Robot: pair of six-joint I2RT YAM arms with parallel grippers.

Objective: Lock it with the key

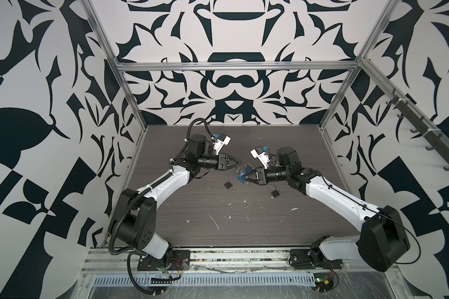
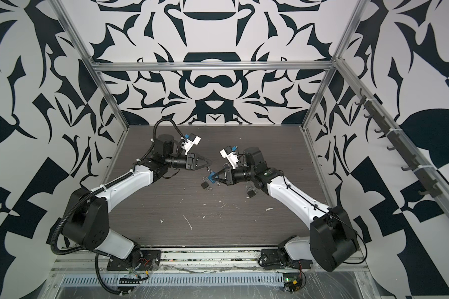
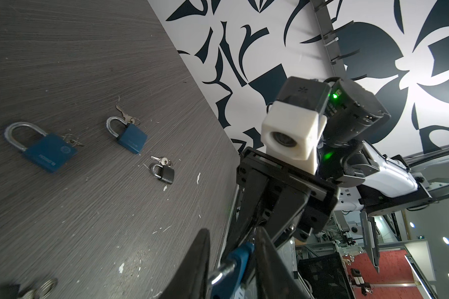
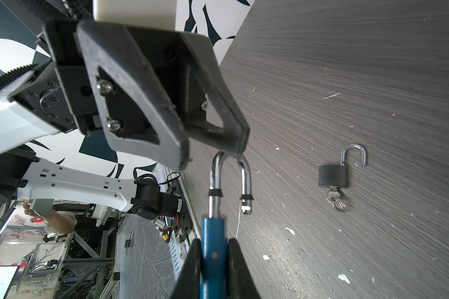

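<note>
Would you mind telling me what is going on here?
The right tool holds a blue padlock by its body, its shackle open. The left tool is at the top of that shackle; whether it grips it is unclear. An open black padlock with its key lies on the table.

Paired high views down over the whole table (image 1: 218, 220); close wrist views face to face.
</note>
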